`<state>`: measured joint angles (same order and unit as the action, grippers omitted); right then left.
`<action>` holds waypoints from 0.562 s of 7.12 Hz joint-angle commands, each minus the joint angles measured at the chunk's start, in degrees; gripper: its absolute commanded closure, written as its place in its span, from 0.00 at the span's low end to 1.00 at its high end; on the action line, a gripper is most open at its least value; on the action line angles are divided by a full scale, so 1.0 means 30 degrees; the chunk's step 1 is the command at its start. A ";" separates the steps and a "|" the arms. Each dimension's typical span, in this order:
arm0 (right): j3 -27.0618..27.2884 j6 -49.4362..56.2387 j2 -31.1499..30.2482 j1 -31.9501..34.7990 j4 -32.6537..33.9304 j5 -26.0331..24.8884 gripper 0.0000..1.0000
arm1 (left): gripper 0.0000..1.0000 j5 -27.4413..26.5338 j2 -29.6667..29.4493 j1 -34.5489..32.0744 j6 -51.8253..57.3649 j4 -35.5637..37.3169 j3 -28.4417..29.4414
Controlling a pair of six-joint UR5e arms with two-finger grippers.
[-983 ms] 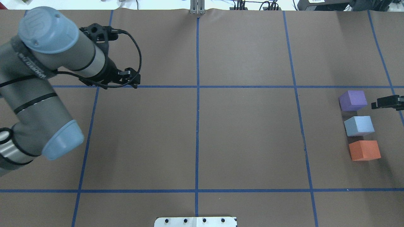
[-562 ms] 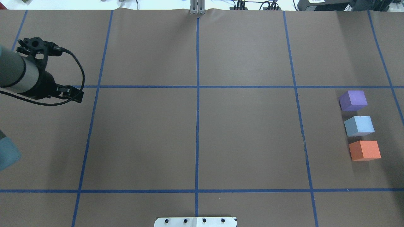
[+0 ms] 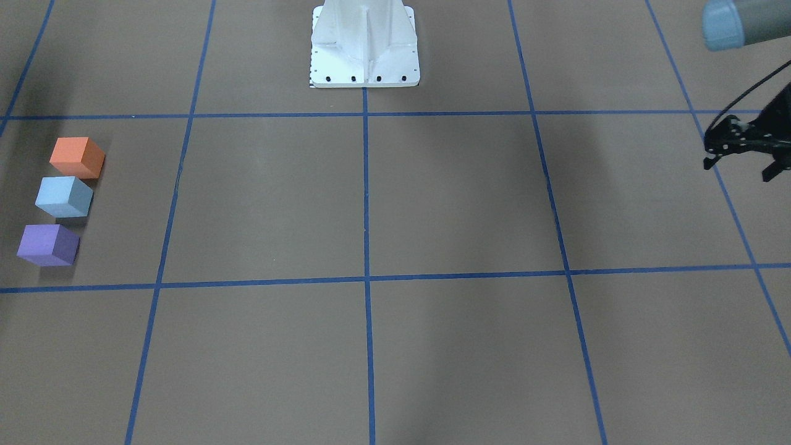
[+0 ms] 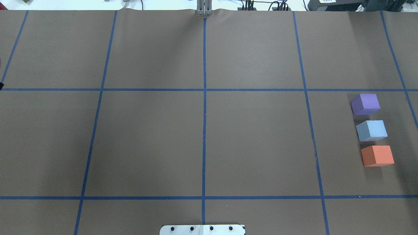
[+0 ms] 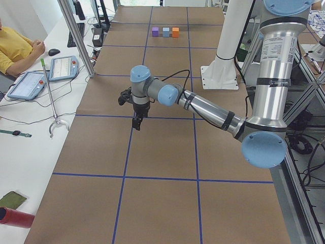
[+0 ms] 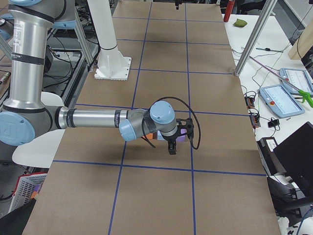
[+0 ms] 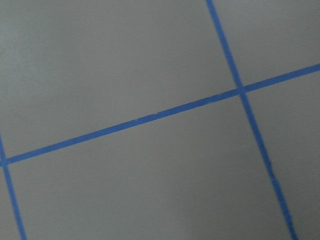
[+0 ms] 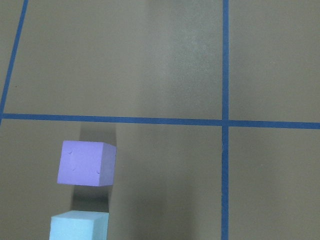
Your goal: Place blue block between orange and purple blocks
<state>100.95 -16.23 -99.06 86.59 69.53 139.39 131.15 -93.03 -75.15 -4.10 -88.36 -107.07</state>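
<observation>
The purple block (image 4: 365, 103), the blue block (image 4: 371, 130) and the orange block (image 4: 377, 155) stand in a short row at the table's right side, the blue one in the middle with small gaps. They also show in the front view: orange block (image 3: 77, 157), blue block (image 3: 63, 196), purple block (image 3: 48, 245). The right wrist view shows the purple block (image 8: 86, 163) and the top of the blue block (image 8: 79, 226). My left gripper (image 3: 769, 173) hangs over the far left of the table, half cut off. My right gripper (image 6: 171, 148) hovers by the blocks. Both are open and empty.
The white robot base (image 3: 364, 43) stands at the middle of the robot's table edge. Blue tape lines (image 4: 204, 130) grid the brown table cover. An operator (image 5: 15, 48), tablets (image 5: 63, 67) and a metal pole (image 5: 76, 35) are off the table's far side.
My left arm has swung left, out of the overhead view. My right gripper has also left that view's right edge. The three blocks have not moved.
</observation>
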 commanded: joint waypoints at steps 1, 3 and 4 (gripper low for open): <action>0.0040 0.0224 0.0207 -0.1492 0.0582 -0.0784 0.00 | 0.00 0.2834 0.0508 -0.2195 0.2479 0.0038 0.2027; 0.0010 0.0456 0.0293 -0.1065 0.0989 -0.1141 0.00 | 0.00 0.2866 0.0657 -0.2957 0.2478 0.0038 0.2438; -0.0105 0.0458 0.0178 -0.0654 0.0992 -0.1141 0.00 | 0.00 0.2866 0.0861 -0.2987 0.2478 0.0038 0.2439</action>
<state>100.85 -15.07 -98.36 83.37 72.13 136.16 139.59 -91.03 -83.61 3.26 -88.25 -100.05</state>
